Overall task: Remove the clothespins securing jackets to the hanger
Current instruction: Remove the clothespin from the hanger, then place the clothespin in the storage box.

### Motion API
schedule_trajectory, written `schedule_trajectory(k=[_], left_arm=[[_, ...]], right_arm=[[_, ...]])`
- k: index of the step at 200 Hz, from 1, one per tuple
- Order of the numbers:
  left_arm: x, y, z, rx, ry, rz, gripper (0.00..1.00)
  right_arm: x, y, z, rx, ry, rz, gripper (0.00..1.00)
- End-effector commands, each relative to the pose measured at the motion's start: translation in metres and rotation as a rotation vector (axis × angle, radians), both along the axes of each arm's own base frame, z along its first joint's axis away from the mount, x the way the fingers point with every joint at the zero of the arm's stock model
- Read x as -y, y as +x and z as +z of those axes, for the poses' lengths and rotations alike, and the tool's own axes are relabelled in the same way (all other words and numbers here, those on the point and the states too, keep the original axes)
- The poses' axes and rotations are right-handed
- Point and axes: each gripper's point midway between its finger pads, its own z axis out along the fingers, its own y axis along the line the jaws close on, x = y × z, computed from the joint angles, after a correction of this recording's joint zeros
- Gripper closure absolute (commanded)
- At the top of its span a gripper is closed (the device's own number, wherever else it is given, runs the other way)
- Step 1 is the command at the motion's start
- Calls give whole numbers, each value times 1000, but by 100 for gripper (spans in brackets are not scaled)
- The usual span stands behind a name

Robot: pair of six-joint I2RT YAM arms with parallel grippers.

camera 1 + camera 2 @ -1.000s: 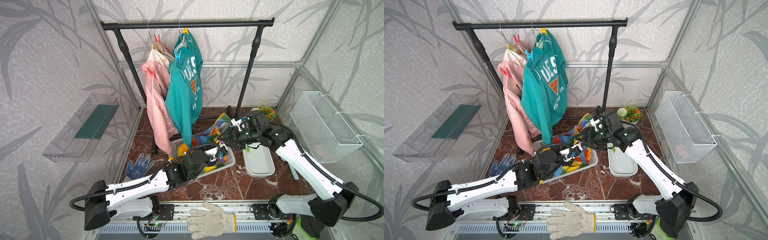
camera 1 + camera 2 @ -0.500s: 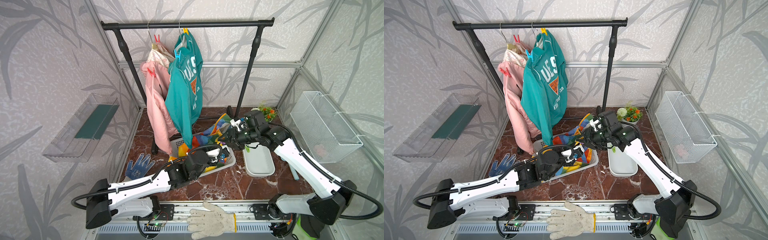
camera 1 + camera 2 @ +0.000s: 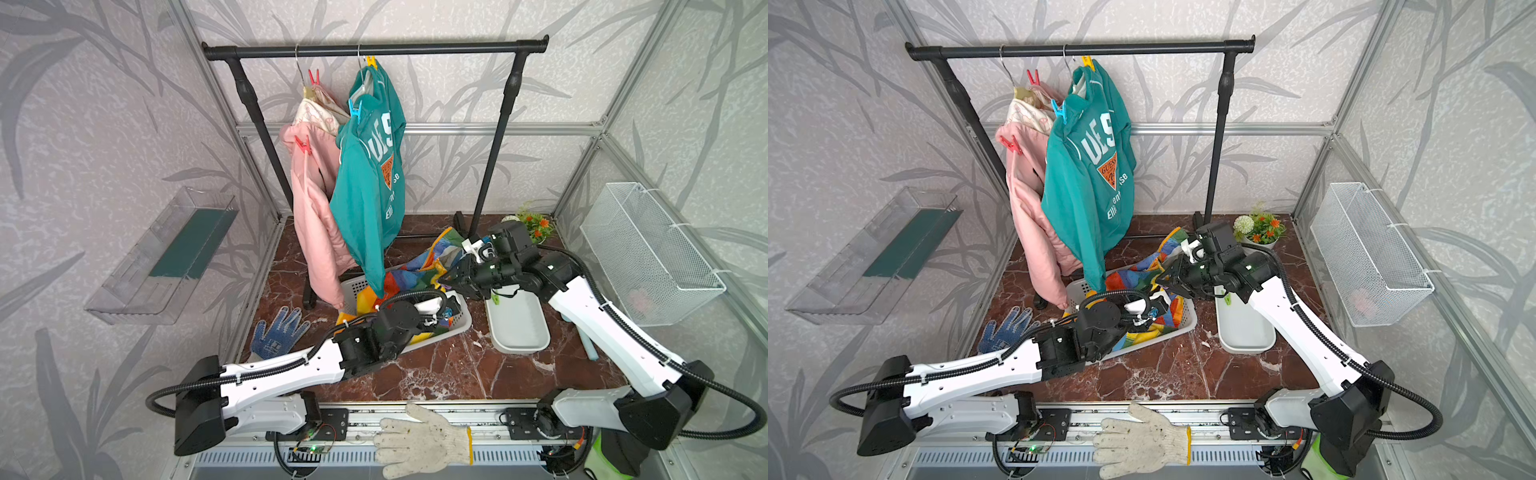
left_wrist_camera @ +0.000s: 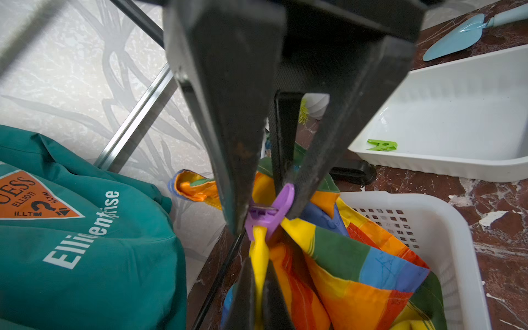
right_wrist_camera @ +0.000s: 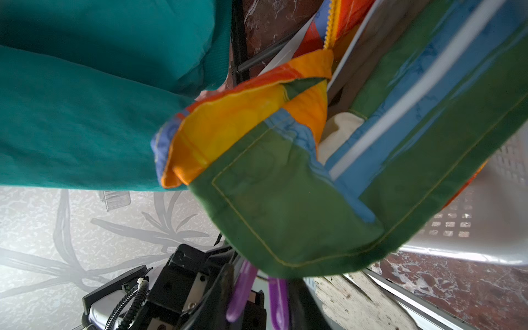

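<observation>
Note left gripper (image 4: 258, 288) narrowed from wider, now pinching rainbow jacket (image 4: 343, 257) over the near basket (image 4: 400, 205). Note right gripper clamped on purple clothespin (image 4: 268, 211) just above that pinch. Treat fabric as anchored and pull clothespin off.

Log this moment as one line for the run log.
left gripper: shut on rainbow jacket just below purple pin | right gripper: clamped on that pin | green pin: in white tray

1. Both top views are looking down from high in front toward the clothes rack (image 3: 374, 49).
2. The left wrist camera is looking closely at the purple clothespin (image 4: 268, 213) on the rainbow jacket (image 4: 357, 271).
3. The right wrist camera is sharing both, even nearer.
</observation>
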Motion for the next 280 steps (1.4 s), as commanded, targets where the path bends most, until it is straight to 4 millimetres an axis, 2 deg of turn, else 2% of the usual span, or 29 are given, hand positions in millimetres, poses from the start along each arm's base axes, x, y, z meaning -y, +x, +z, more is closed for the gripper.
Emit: schedule_trajectory(k=[1,56,106,145,165,220,239,280], left_arm=[[-1,0,13,44,-35,4,100],[-2,2,10,49,-19,16,100],[-6,4,4,52,3,38,100],[-6,7,6,40,-8,45,100],[-7,10,4,32,-6,64,100],[-10,9,10,-16,-39,66,100],[-11,8,11,-22,-54,68,100],[-21,2,22,-21,-110,60,100]], right_arm=[[2,-4,6,11,-3,6,73],[8,-3,8,25,-3,-14,82],[20,-3,19,67,-1,-32,93],[30,-11,23,111,-32,-13,96],[43,-16,19,139,-73,-17,97],[111,-19,-14,198,-168,-186,97],[147,-15,-51,160,-294,-257,97],[209,0,-137,39,-514,-371,97]])
